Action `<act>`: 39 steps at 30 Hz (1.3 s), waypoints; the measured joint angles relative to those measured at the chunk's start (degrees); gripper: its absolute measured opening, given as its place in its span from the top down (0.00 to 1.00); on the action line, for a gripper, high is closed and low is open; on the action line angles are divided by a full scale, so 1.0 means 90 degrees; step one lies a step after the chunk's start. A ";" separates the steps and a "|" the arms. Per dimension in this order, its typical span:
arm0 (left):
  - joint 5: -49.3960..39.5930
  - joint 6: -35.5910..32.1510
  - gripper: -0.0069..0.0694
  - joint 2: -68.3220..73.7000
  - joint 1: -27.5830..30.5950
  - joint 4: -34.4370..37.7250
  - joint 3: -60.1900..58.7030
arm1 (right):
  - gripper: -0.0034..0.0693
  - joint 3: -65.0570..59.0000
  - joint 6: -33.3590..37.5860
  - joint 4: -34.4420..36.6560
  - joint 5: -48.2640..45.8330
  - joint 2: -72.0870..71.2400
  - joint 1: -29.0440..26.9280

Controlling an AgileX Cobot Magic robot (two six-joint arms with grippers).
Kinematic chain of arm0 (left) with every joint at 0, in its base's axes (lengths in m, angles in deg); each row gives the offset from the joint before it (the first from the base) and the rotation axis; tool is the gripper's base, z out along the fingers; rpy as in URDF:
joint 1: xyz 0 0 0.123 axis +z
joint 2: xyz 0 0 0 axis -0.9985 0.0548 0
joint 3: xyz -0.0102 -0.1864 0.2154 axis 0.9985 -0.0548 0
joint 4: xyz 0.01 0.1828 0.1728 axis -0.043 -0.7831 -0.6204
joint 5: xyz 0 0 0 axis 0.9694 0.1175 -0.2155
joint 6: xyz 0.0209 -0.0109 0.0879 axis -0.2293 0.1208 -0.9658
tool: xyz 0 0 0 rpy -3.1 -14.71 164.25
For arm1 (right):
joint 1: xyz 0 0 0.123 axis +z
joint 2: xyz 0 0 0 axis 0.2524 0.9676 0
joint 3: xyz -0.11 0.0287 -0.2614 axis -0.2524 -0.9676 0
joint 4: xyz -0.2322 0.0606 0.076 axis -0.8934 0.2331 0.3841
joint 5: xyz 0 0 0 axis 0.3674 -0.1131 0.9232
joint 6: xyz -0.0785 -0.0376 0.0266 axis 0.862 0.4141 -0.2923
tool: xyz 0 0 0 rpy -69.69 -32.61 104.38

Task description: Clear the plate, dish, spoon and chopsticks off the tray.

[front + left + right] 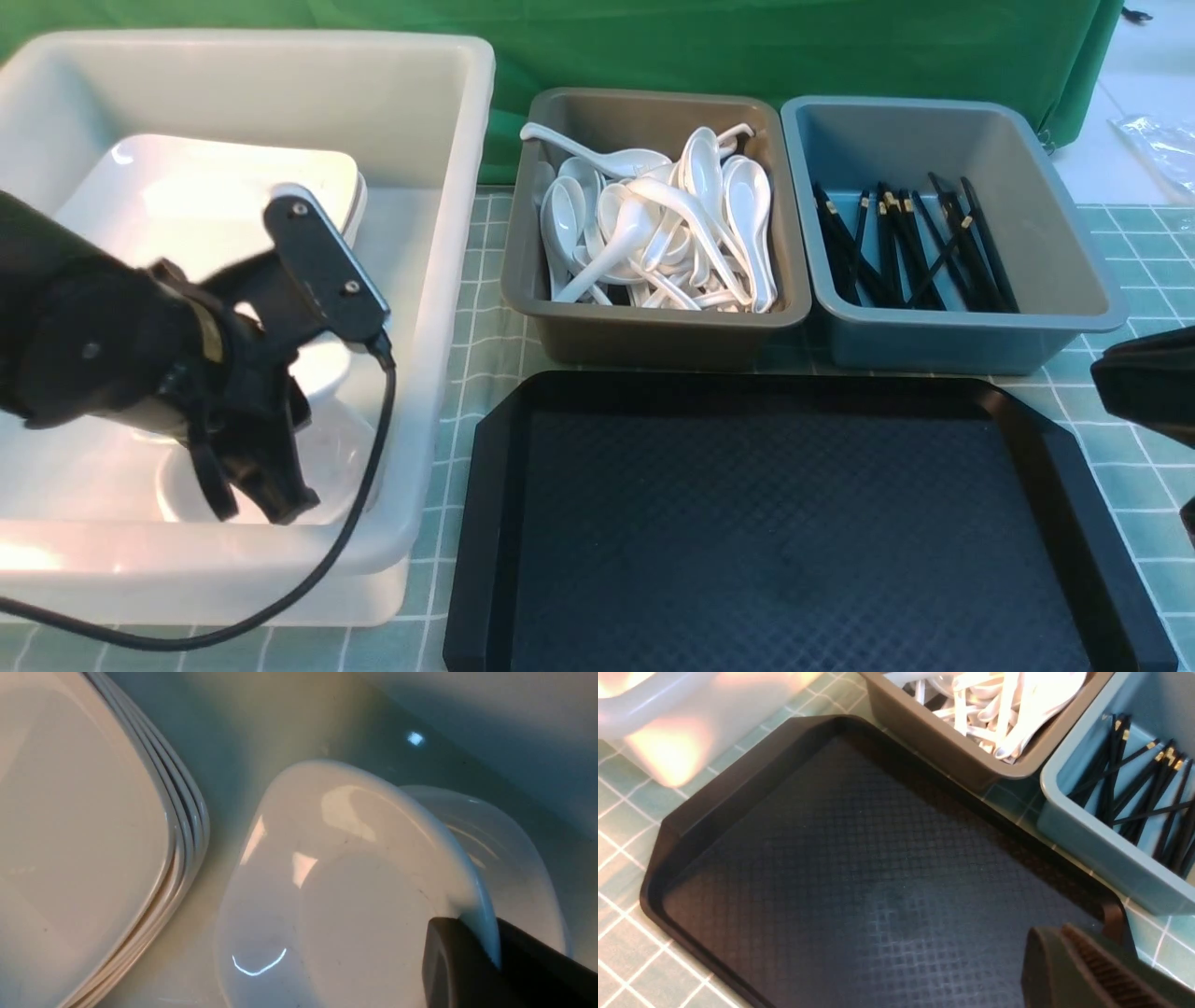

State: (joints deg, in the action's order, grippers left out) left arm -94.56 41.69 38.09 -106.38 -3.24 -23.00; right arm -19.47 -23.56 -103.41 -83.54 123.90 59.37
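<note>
My left gripper (pixel 252 499) reaches down into the big white tub (pixel 439 280), shut on the rim of the small white dish (pixel 336 896), which hangs tilted over another dish (pixel 514 858). In the left wrist view the dark fingers (pixel 448 961) pinch that rim. Beside it lies a stack of white square plates (pixel 205 196) (pixel 70 835). The black tray (pixel 766 523) (pixel 831 858) carries nothing. White spoons (pixel 653 224) fill the brown tub and black chopsticks (pixel 910 247) lie in the blue-grey tub. My right gripper (pixel 1062 935) is shut and empty over the tray's right end.
The brown tub (pixel 653 336) and the blue-grey tub (pixel 1055 280) stand side by side just behind the tray. A green checked cloth (pixel 476 308) covers the table, with a green backdrop behind. The left arm's cable (pixel 355 523) drapes over the white tub's front wall.
</note>
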 joint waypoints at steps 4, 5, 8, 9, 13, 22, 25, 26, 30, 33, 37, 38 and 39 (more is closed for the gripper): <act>-0.0013 0.0017 0.83 0.0006 0.0000 0.0137 0.0000 | 0.87 0.0000 0.0094 0.0007 0.0000 0.0000 0.0000; -0.0020 0.0022 0.80 0.0012 0.0000 0.0137 0.0000 | 0.86 0.0000 0.0101 0.0013 0.0000 0.0000 0.0000; -0.0046 0.0049 0.70 0.0012 0.0000 0.0130 0.0000 | 0.86 0.0000 0.0123 0.0044 0.0000 0.0000 0.0000; -0.0074 0.0063 0.64 0.0012 0.0000 0.0137 0.0000 | 0.86 0.0000 0.0129 0.0059 0.0000 0.0000 0.0000; -0.0438 0.0063 0.42 -0.0108 0.0000 0.0481 0.0000 | 0.86 0.0000 0.0138 0.0064 -0.0023 0.0000 0.0000; -0.0656 0.0068 0.13 -0.1489 0.0000 0.2068 0.0000 | 0.86 0.0000 0.0144 0.0078 -0.0083 0.0000 0.0000; -0.0391 0.0241 0.24 -0.2693 0.0000 0.3203 -0.0075 | 0.86 0.0000 0.0139 0.0084 -0.0391 0.0000 0.0000; -0.0195 0.0253 0.31 -0.3062 0.0000 0.3473 -0.0171 | 0.86 0.0000 0.0088 0.0084 -0.0527 0.0000 0.0000; 0.0598 -0.0026 0.66 -0.4119 0.0000 0.4130 -0.0901 | 0.86 0.0000 -0.0132 0.0084 -0.0879 0.0000 0.0000; 0.1230 -0.0311 0.82 -0.4802 0.0000 0.4566 -0.1549 | 0.86 0.0000 -0.0333 0.0084 -0.0941 0.0000 0.0000; 0.2042 -0.0627 0.89 -0.5596 0.0000 0.4908 -0.2347 | 0.86 0.0000 -0.0600 0.0084 -0.0959 0.0000 0.0000; 0.2122 -0.0657 0.89 -0.5705 0.0000 0.4916 -0.2440 | 0.86 0.0000 -0.0606 0.0084 -0.0959 0.0000 0.0000; 0.2257 -0.0705 0.89 -0.5869 0.0000 0.4916 -0.2574 | 0.86 0.0000 -0.0623 0.0084 -0.0959 0.0000 0.0000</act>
State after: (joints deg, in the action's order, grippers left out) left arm -74.25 35.34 -14.73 -106.38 41.00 -46.17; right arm -19.47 -29.16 -102.65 -92.17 123.90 59.37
